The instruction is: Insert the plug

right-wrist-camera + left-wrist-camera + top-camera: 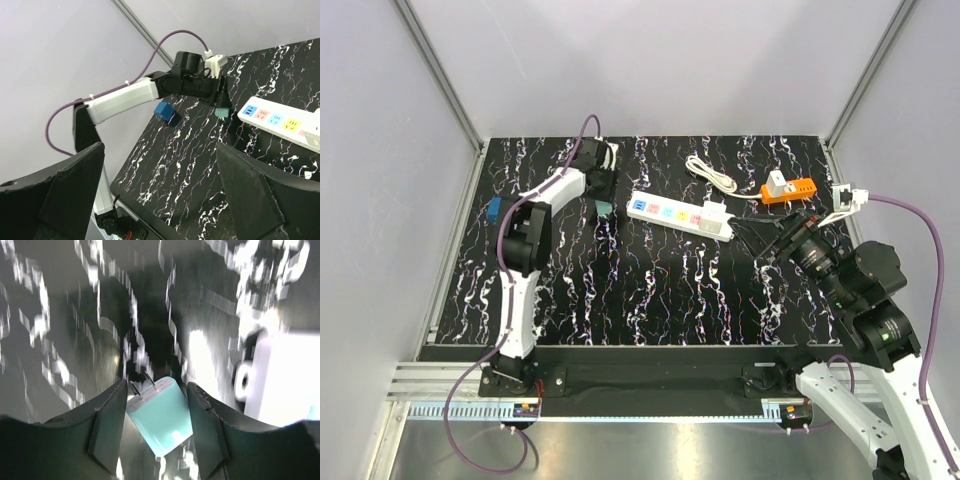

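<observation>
Plug (162, 415), teal and two-pronged, sits between the fingers of your left gripper (157, 386). Both dark pads press its sides, so those jaws are closed on it. Its metal prongs point away from the wrist camera, toward the marbled black table (660, 290), and the body is tilted in the grasp rather than square to the fingers.

From above, your left arm reaches to the far left part of the table. The plug hangs at its tip, just beside the left end of the white power strip (680, 215). The strip lies across the far middle of the table with a row of coloured sockets on top and a white plug (717, 208) already seated at its right end. In the left wrist view the strip is a bright blur at the right edge, near the plug but apart from it.

Your right gripper (160, 150) is raised over the right side of the table and faces left. Its jaws stand wide apart with nothing between them.

A blue block (494, 211) lies at the left edge of the table. A coiled white cable (710, 172) and an orange adapter (788, 190) lie at the far right.
</observation>
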`<state>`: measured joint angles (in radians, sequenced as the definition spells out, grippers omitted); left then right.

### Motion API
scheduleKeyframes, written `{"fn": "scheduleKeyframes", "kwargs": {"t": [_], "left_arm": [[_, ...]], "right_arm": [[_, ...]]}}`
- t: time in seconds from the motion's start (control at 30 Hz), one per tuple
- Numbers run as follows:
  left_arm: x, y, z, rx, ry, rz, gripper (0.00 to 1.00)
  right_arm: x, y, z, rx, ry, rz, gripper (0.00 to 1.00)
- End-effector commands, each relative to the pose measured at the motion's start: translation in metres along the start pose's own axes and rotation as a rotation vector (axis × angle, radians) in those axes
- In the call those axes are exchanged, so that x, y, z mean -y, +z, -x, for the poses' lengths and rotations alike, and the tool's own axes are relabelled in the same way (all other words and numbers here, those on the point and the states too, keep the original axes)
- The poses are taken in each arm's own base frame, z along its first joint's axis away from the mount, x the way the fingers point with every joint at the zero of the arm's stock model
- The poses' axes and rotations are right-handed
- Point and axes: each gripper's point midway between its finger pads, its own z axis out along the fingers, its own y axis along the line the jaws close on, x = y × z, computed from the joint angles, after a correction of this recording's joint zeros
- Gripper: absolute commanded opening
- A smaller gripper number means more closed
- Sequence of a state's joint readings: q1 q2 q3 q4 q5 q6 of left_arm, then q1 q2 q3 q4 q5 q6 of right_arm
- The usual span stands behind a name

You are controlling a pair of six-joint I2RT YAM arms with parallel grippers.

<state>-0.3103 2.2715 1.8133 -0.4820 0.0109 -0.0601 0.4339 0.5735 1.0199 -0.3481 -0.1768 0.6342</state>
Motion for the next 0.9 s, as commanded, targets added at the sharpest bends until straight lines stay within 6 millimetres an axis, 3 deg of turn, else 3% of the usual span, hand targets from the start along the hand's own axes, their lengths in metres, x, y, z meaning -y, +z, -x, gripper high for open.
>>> {"fn": "scheduleKeyframes", "kwargs": {"t": [0.0, 0.03, 0.1, 0.23, 0.37, 0.6, 0.77, 0.87], "left_arm": [[0.003, -0.04, 0.009, 0.062, 0.015, -0.022, 0.55], [0.006, -0.054, 0.014, 0.087, 0.015, -0.04, 0.57], [0.008, -0.061, 0.0, 0.071, 0.012, -0.05, 0.64], [0.014, -0.096, -0.002, 0.106, -0.026, -0.075, 0.74], [-0.001, -0.111, -0.015, 0.123, -0.104, 0.021, 0.82], [-0.006, -0.092, -0.02, 0.123, -0.248, 0.074, 0.84], [-0.009, -0.066, -0.025, 0.093, -0.281, 0.095, 0.83], [-0.007, -0.058, -0.018, 0.107, -0.281, 0.088, 0.82]], "right_arm": [[0.003, 0.004, -0.007, -0.025, 0.024, -0.003, 1.0], [0.004, 0.005, -0.009, -0.028, 0.024, -0.004, 1.0], [0.003, 0.004, -0.01, -0.03, 0.035, 0.0, 1.0], [0.002, 0.002, -0.012, -0.03, 0.053, 0.012, 1.0], [0.002, 0.0, -0.016, -0.037, 0.072, 0.018, 1.0], [0.001, -0.008, -0.018, -0.024, 0.084, 0.029, 1.0], [0.002, -0.012, -0.019, -0.018, 0.08, 0.029, 1.0], [0.0, -0.013, -0.018, -0.015, 0.08, 0.034, 1.0]]}}
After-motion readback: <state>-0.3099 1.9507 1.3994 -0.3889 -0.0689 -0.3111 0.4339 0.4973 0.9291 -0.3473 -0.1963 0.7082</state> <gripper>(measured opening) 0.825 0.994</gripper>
